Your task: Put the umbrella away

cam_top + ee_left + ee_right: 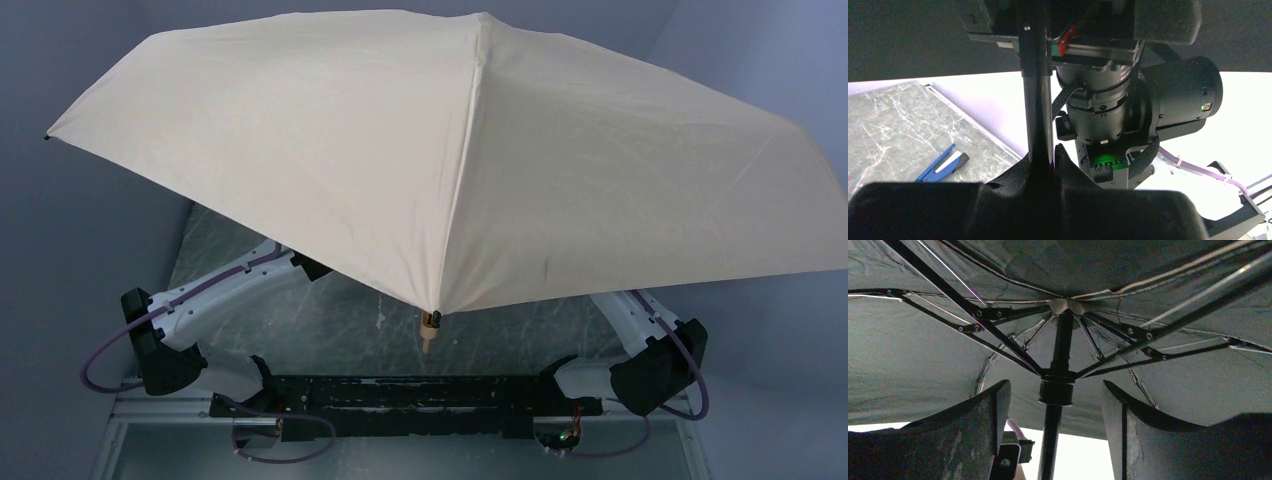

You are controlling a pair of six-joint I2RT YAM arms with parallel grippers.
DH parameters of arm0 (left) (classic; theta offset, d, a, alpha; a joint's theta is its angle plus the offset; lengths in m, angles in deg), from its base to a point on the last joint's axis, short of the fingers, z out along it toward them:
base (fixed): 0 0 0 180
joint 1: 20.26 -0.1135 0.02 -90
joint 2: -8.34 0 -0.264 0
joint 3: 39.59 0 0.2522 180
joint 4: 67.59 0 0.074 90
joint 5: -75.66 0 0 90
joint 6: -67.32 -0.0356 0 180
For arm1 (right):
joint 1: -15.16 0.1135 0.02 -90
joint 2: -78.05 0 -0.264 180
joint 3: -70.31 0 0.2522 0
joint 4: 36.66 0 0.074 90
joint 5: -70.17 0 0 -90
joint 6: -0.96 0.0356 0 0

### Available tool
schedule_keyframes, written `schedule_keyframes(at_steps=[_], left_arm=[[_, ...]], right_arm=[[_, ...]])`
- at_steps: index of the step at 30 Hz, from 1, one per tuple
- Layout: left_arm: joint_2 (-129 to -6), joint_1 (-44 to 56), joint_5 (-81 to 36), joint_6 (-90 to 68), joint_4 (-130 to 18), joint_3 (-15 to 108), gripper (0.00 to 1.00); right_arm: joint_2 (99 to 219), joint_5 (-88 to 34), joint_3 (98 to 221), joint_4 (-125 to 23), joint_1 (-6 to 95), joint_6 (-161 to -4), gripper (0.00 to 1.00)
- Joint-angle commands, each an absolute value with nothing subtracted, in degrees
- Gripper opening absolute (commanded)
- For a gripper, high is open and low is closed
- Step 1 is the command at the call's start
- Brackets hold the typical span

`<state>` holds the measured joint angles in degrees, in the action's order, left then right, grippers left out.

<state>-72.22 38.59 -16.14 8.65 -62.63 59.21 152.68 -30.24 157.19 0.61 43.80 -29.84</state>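
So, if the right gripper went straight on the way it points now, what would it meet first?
Most likely the black runner on the umbrella shaft, which stands straight ahead of the open right gripper; behind it come the ribs. Depth is unclear.

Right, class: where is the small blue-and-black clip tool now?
The clip tool lies low on the left of the left wrist view, on the grey marbled table near its edge, left of the umbrella's dark shaft.
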Motion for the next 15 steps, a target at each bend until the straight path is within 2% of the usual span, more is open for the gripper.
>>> schedule_keyframes(at_steps=[1, 15], left_arm=[[-69.7, 38.3, -18.2, 9.1, -68.4, 59.1, 0.05], [-68.9, 38.3, -17.7, 8.9, -68.2, 57.8, 0.05]], right_arm=[[151.5, -28.3, 158.9, 2.7, 43.9, -30.3, 0.68], [154.0, -27.9, 162.6, 1.7, 43.9, -30.3, 0.52]])
